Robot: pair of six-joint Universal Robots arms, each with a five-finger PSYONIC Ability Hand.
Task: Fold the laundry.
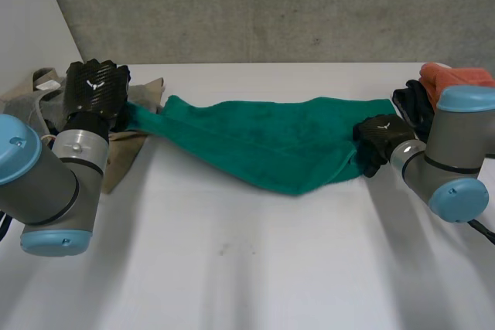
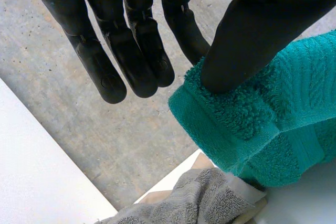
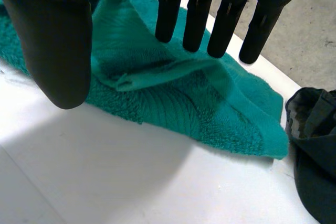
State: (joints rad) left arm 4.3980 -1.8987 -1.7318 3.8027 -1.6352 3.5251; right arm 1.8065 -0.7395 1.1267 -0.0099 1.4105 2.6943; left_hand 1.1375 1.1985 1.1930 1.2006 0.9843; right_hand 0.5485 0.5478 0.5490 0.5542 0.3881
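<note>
Towel (image 1: 271, 141): green terry, strung across table (image 1: 247, 268) between both hands; left end raised, middle sagging to a point, right end flat and rumpled with a loose ridge.
Left hand (image 1: 97, 86): towel corner pinched between thumb (image 2: 252, 35) and nearest finger; other fingers straight, clear of the cloth.
Right hand (image 1: 380, 138): fingers (image 3: 197, 19) straight, tips at the ridge near the right end; thumb wide apart, nothing gripped.
Risk, grip: left pinch shallow, right at the hem; likely to slip if pulled taut.
Risk, skew: right end unheld; a pull from the left would probably drag the towel sideways and leave edges uneven.
Risk, snag: grey cloth (image 2: 199, 198) just under the left corner, black cloth (image 3: 315, 145) near the right corner; either could get caught into a fold.
Progress, by judgement: spreading unfinished, no fold made yet.
</note>
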